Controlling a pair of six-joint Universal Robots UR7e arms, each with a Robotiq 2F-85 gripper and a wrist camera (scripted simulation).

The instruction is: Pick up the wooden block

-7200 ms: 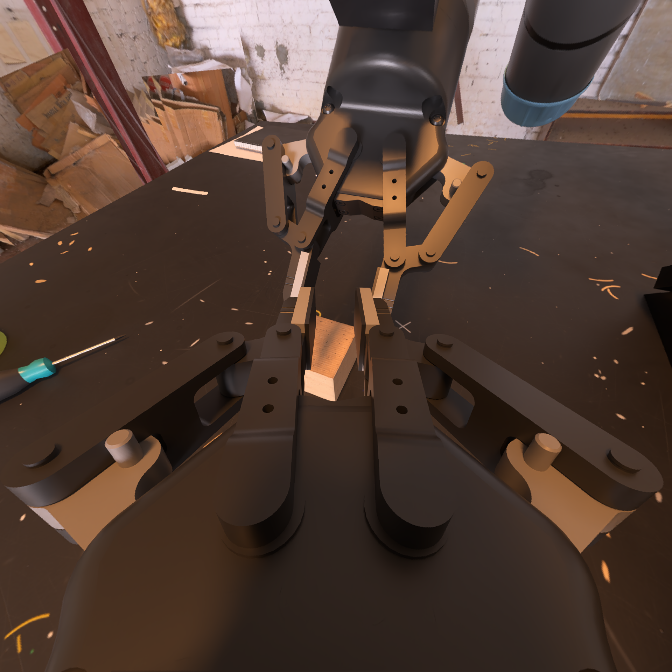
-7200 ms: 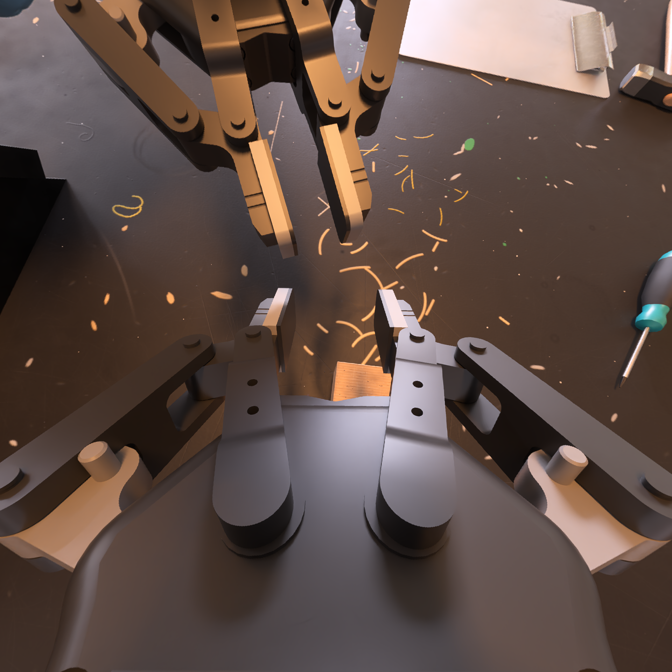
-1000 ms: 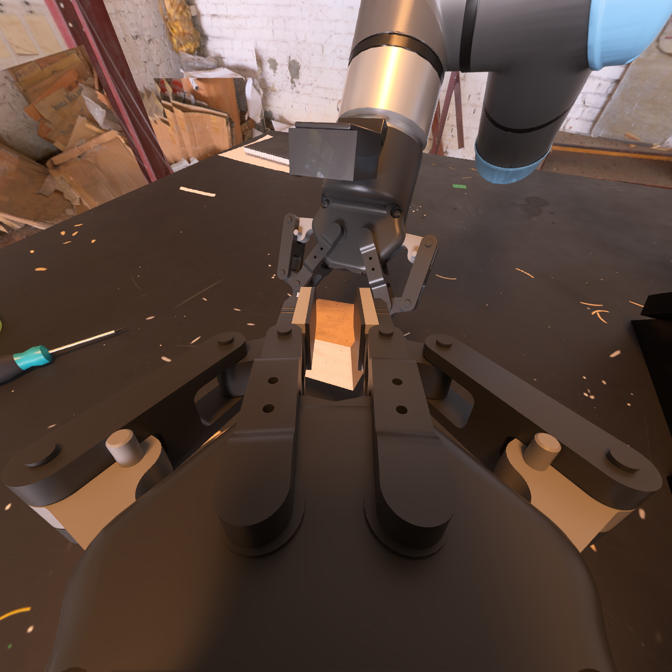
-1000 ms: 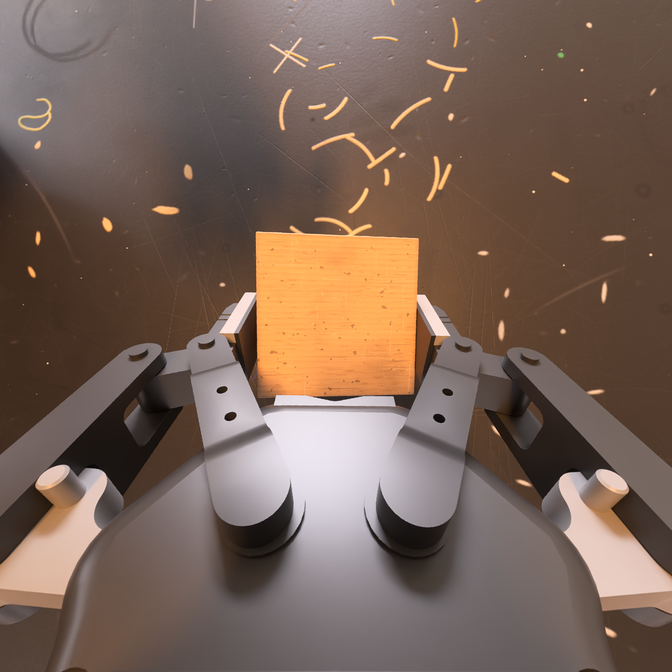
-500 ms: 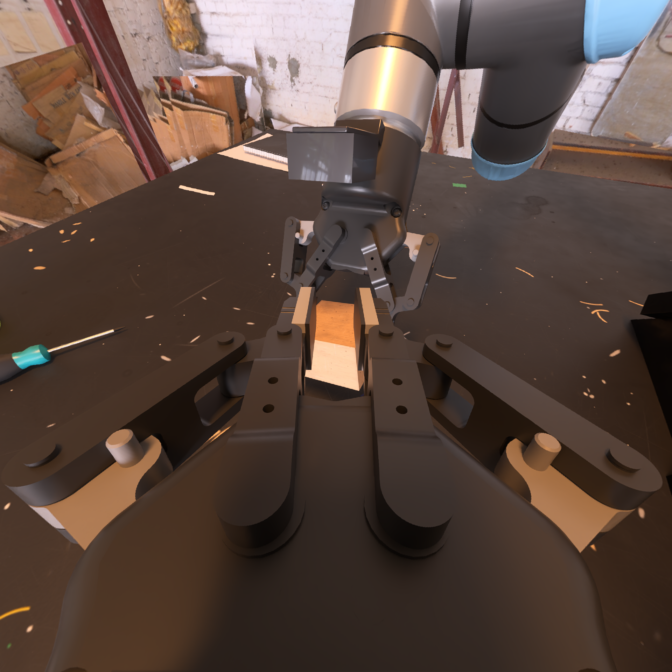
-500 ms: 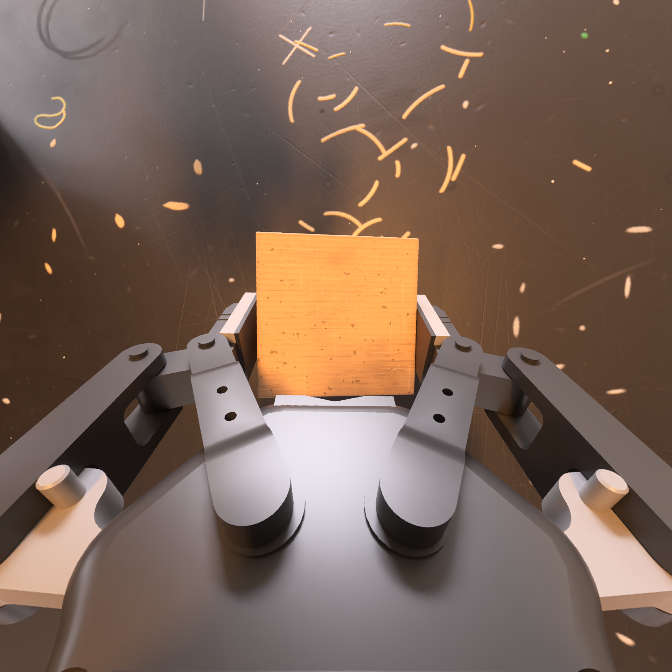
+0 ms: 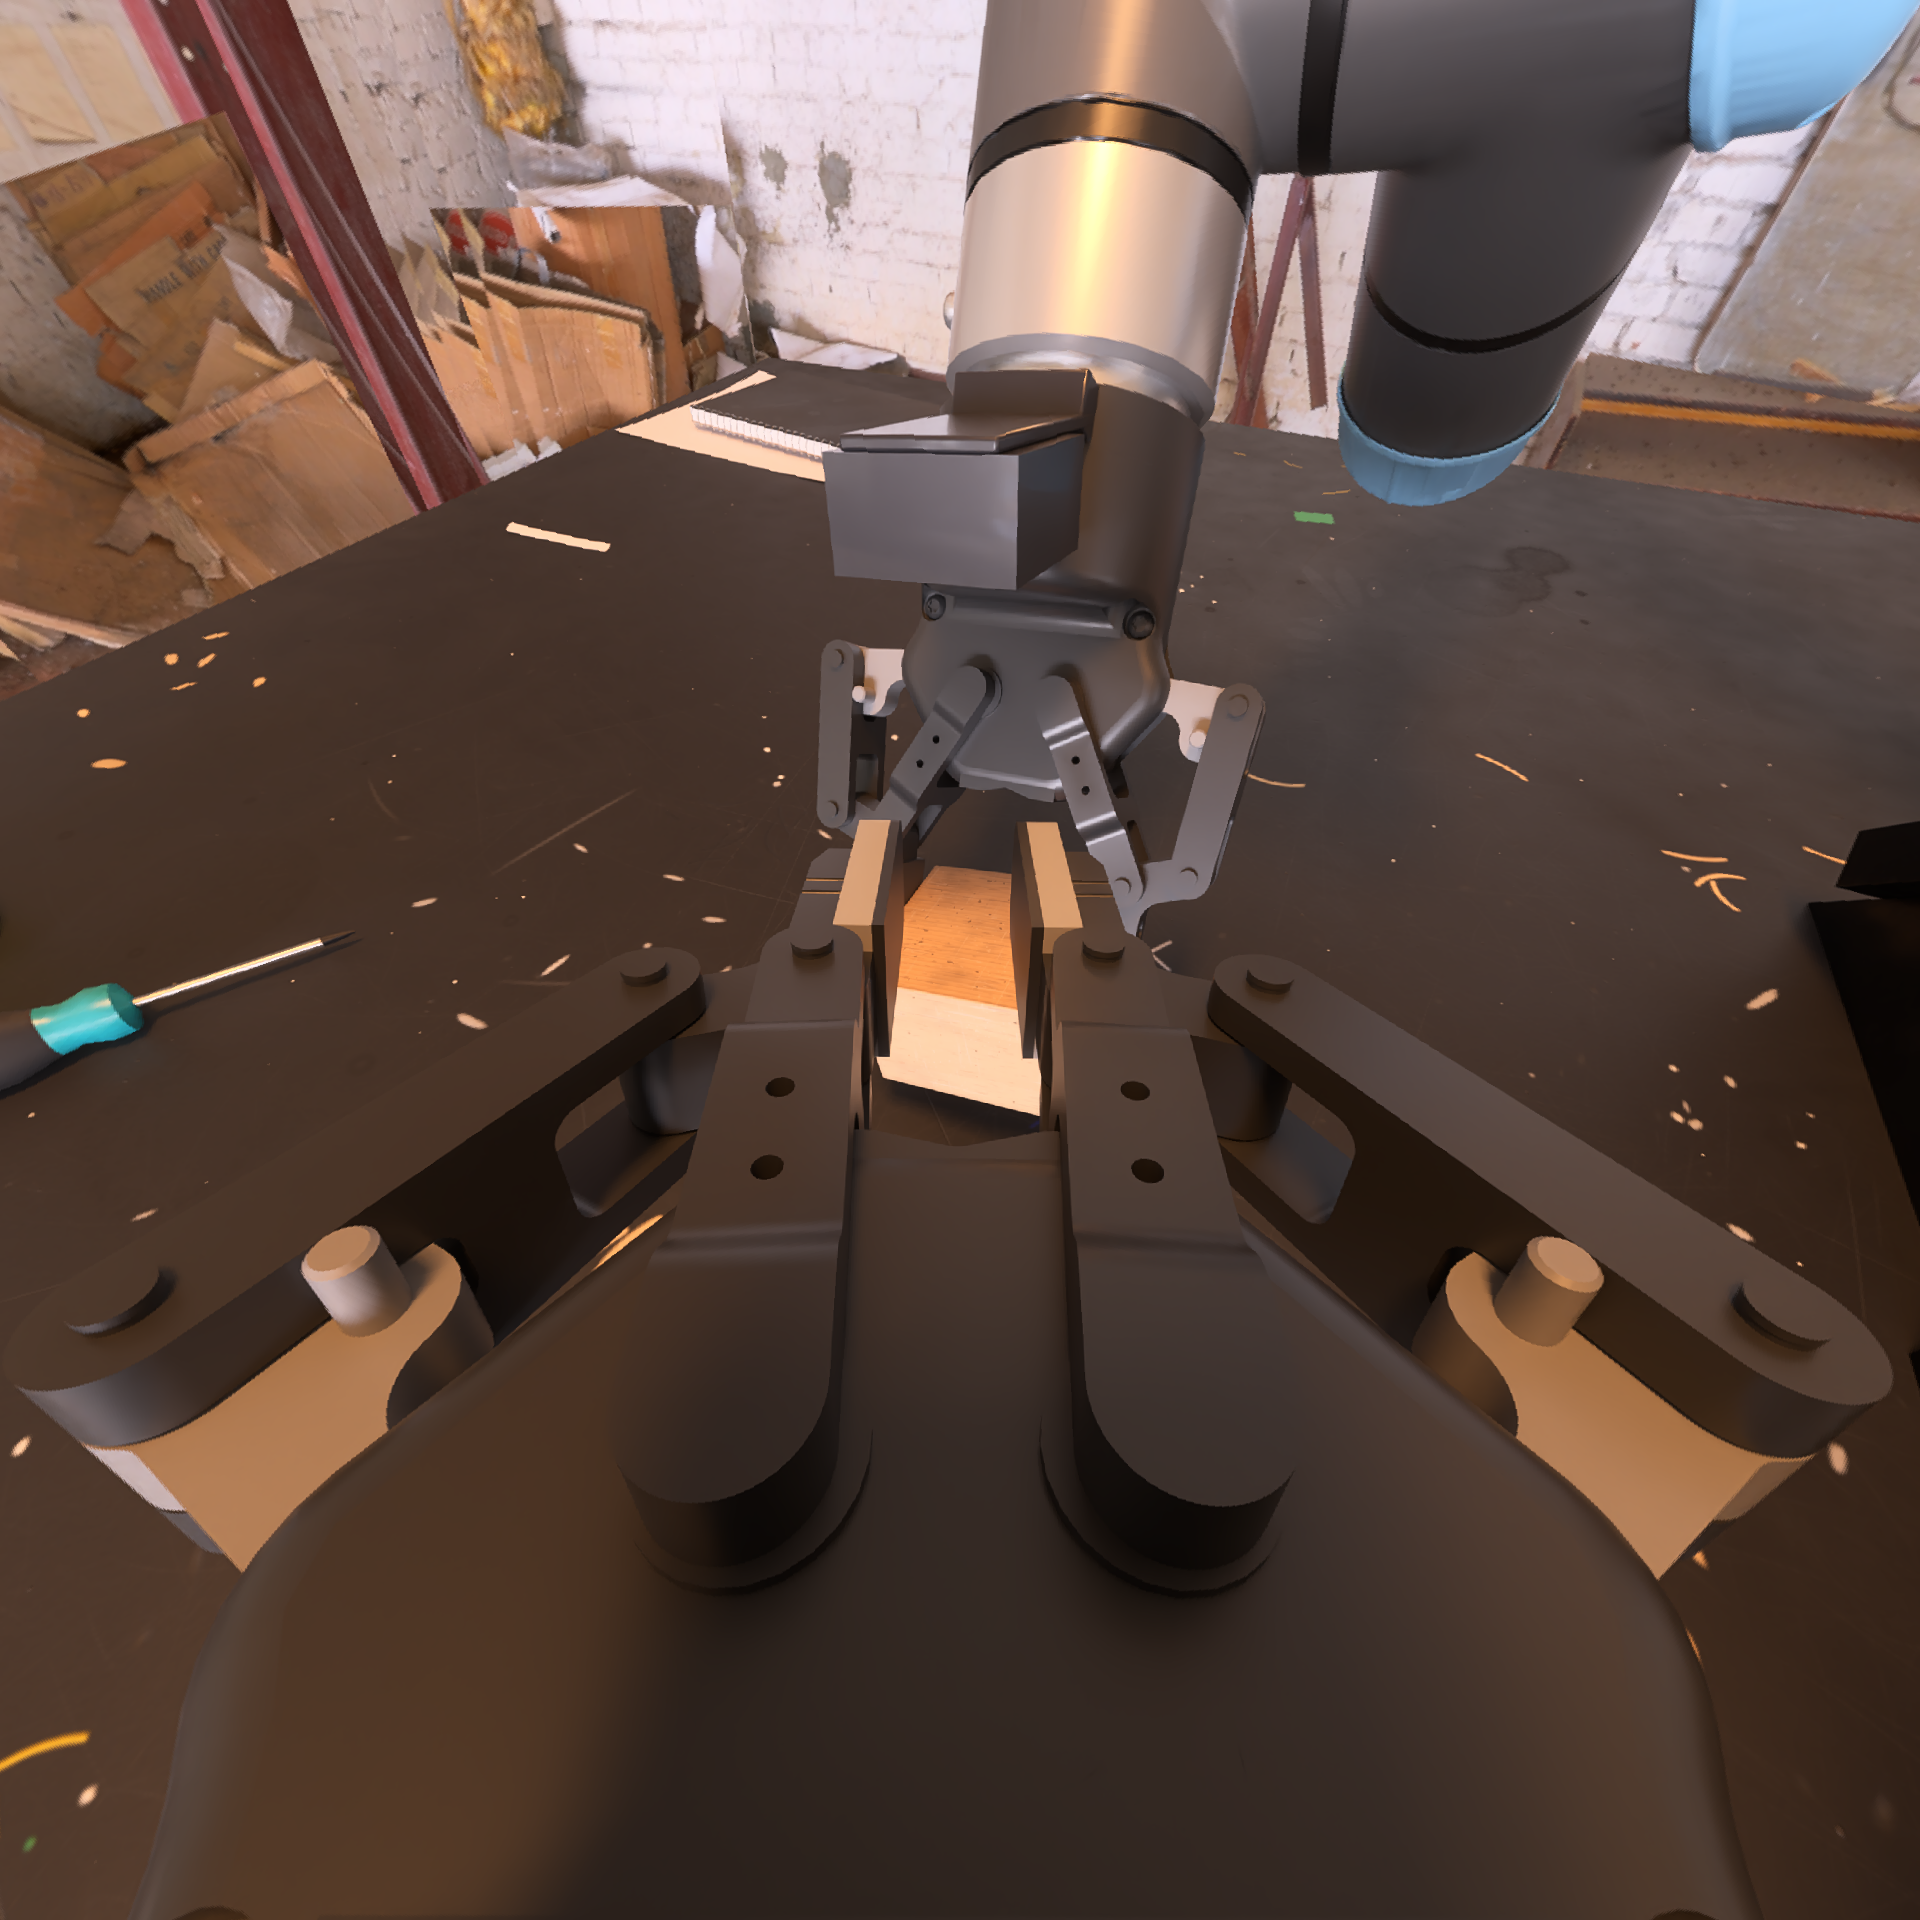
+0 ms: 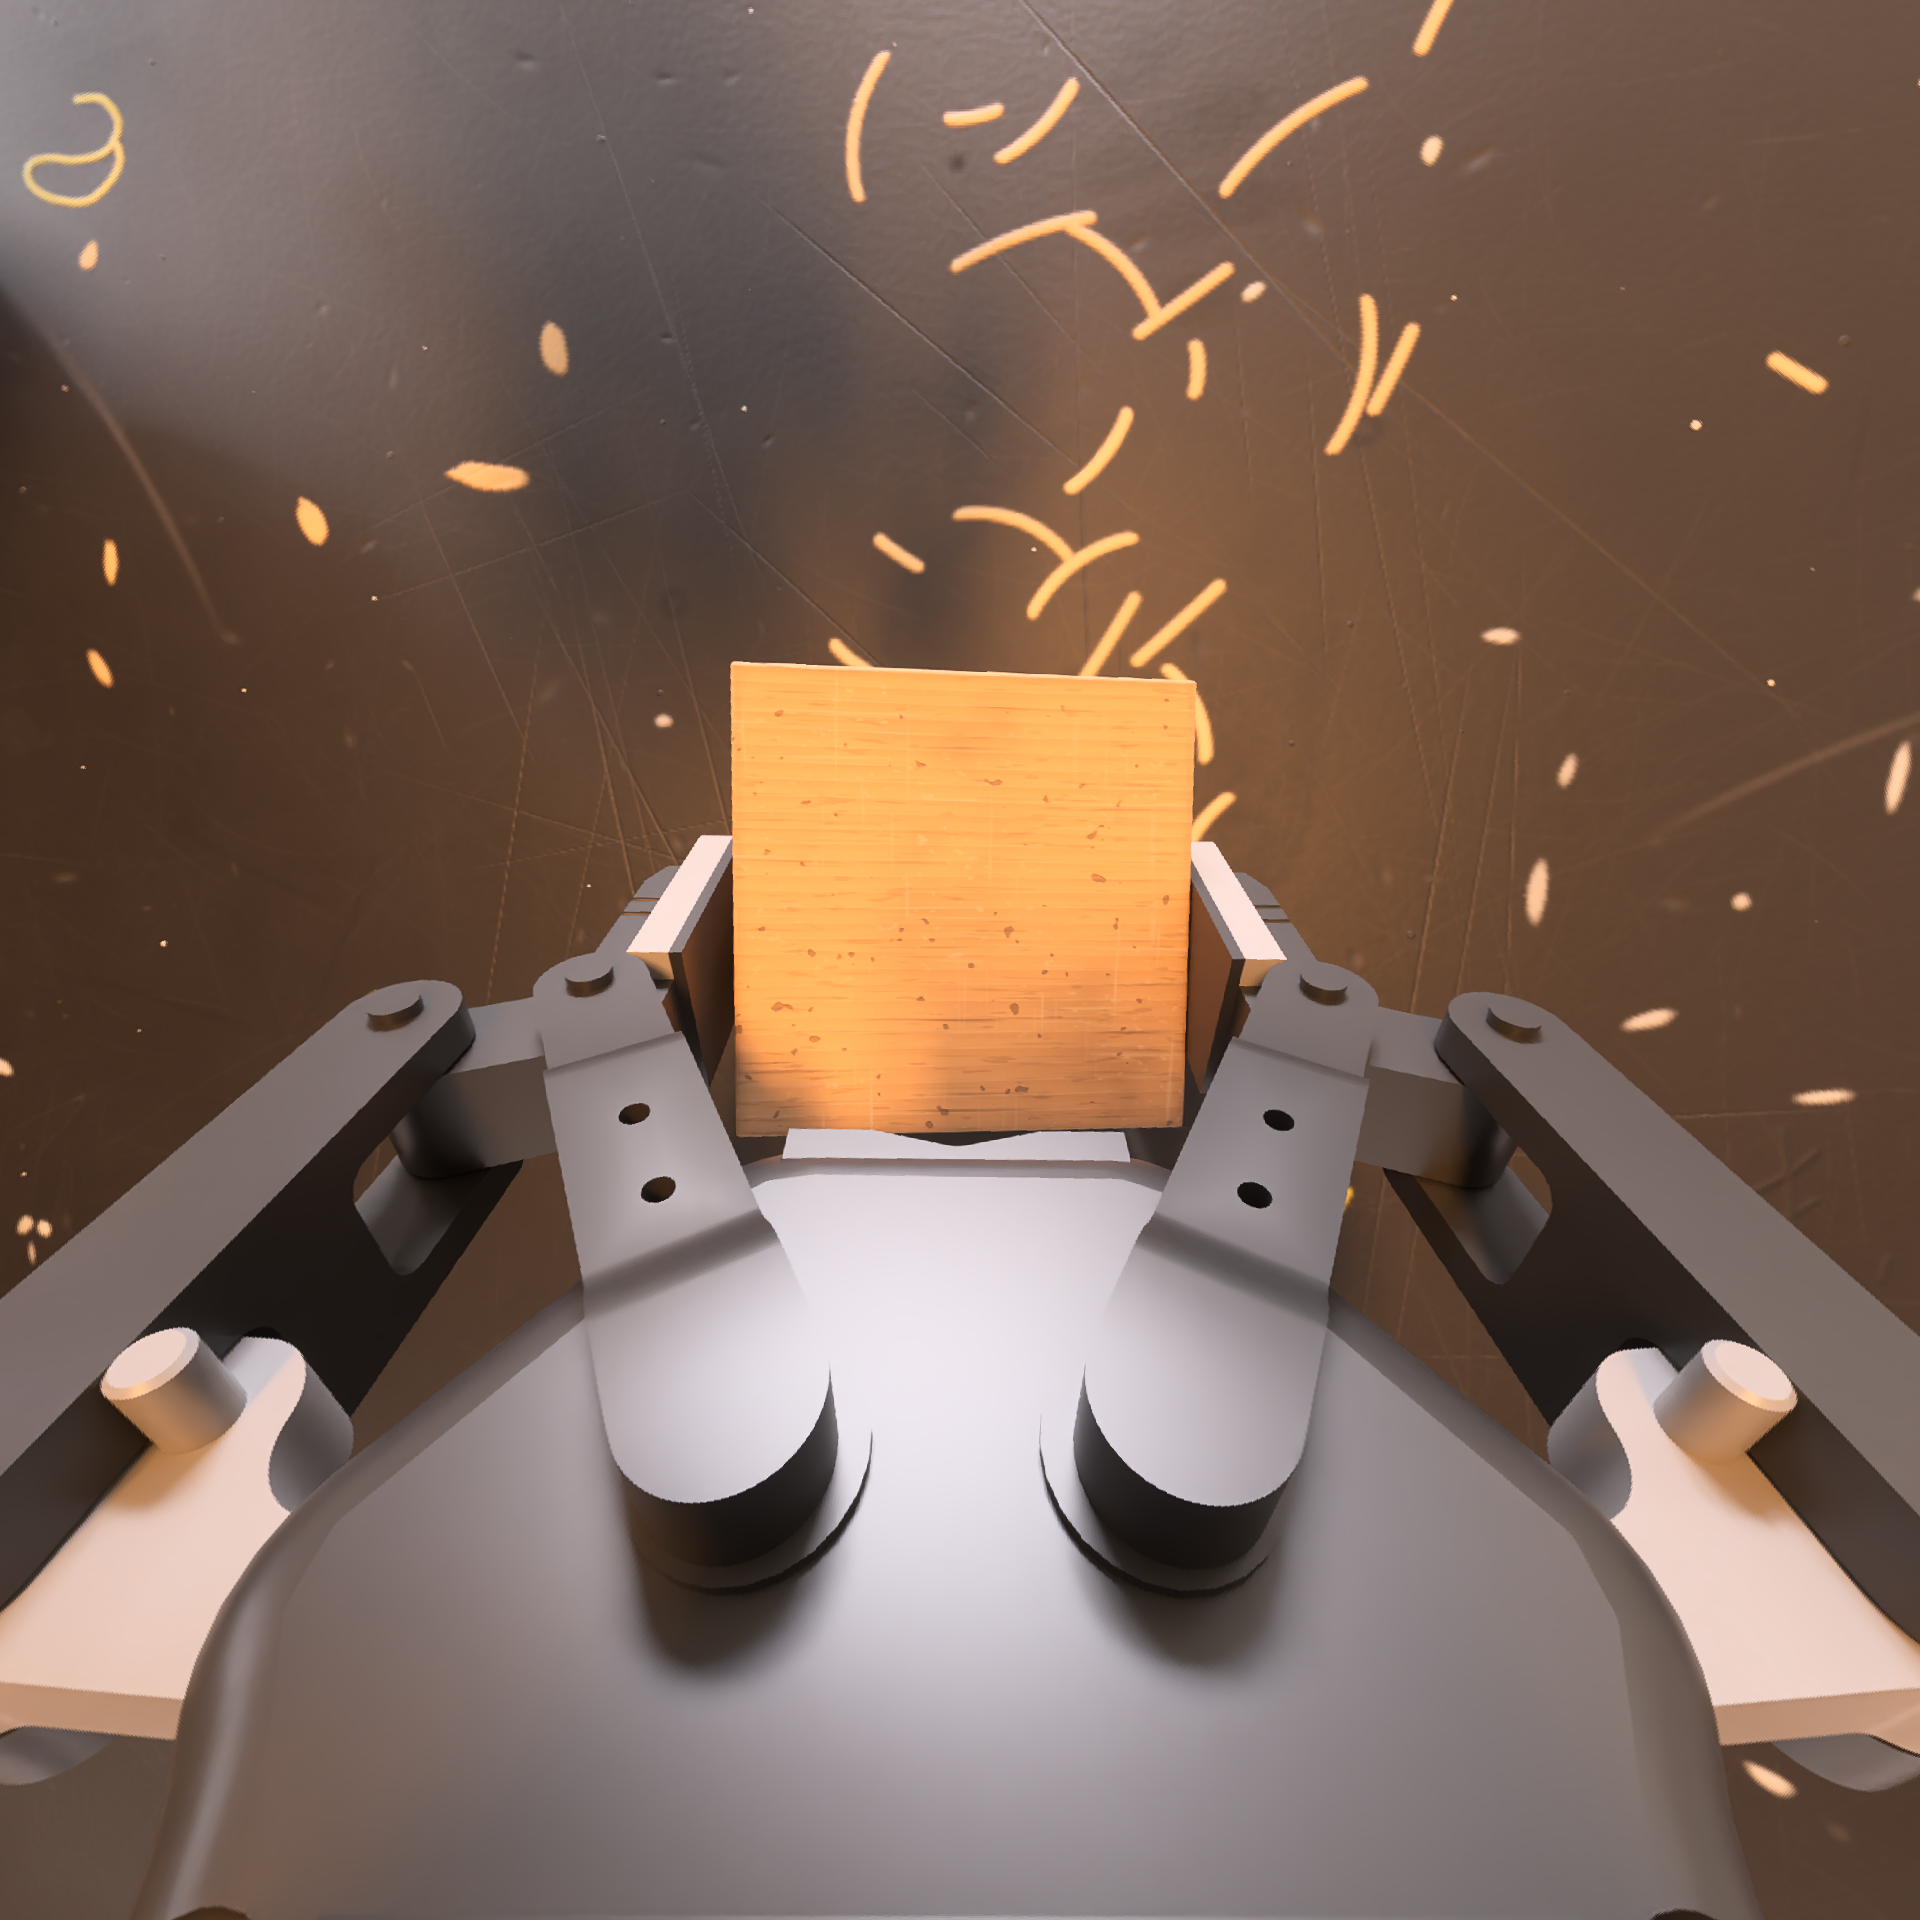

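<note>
The wooden block [image 8: 961, 790] is a light orange cube held between the pads of my right gripper [image 8: 958, 899], which is shut on its two sides and holds it above the dark table [image 8: 312, 831]. In the left wrist view the same block [image 7: 956, 935] shows through the gap of my left gripper [image 7: 954, 894], with the right arm's wrist [image 7: 1029, 707] above and behind it. The left jaws stand a narrow gap apart and hold nothing. The block lies beyond the left fingertips.
A screwdriver with a teal collar [image 7: 83, 1018] lies at the left. A spiral notebook [image 7: 758, 431] lies at the table's far edge. A black box [image 7: 1881, 935] sits at the right edge. Wood shavings [image 8: 1091, 561] litter the table. Cardboard [image 7: 208, 416] is piled beyond the left edge.
The right gripper took hold of the block, which lay on the table 7 s ago. In the last half second its wrist sits lower in the left view. The left gripper has not moved.
</note>
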